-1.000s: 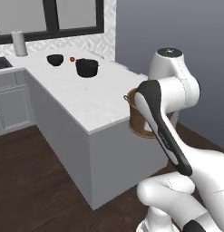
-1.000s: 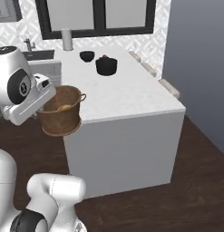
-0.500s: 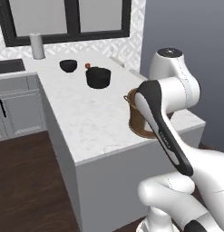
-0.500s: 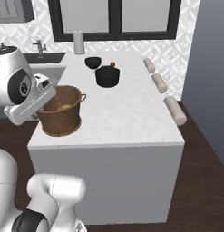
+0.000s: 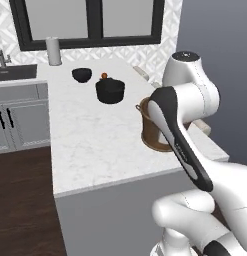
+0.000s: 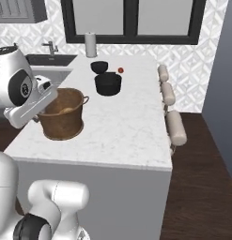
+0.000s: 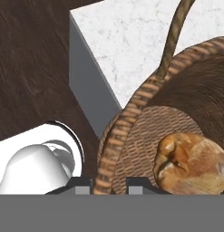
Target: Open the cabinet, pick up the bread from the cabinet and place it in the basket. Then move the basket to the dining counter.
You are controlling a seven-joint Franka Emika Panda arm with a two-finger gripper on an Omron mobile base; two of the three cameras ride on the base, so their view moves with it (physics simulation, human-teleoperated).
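Observation:
My gripper (image 7: 109, 183) is shut on the rim of the brown woven basket (image 7: 112, 144), one finger on each side of the wall. The tan-orange bread (image 7: 191, 164) lies on the basket's floor. From the right base view the basket (image 6: 66, 118) sits low over the near left part of the white marble dining counter (image 6: 129, 129), with my hand at its left rim. From the left base view the basket (image 5: 151, 129) is partly hidden behind my forearm, near the right edge of the dining counter (image 5: 90, 145). Whether it touches the top I cannot tell. Cabinets show below the sink in the left base view.
A black pot (image 6: 108, 83), a black bowl (image 6: 99, 66) and a small red fruit (image 6: 120, 70) stand further back on the counter. A white roll (image 5: 54, 51) stands by the window and a sink (image 5: 15, 72) lies at the left. Padded stools (image 6: 176, 126) line the counter's right side.
The whole picture has shifted as the base drove toward the counter. The counter now lies under the basket instead of beside it. The gripper stays shut on the basket.

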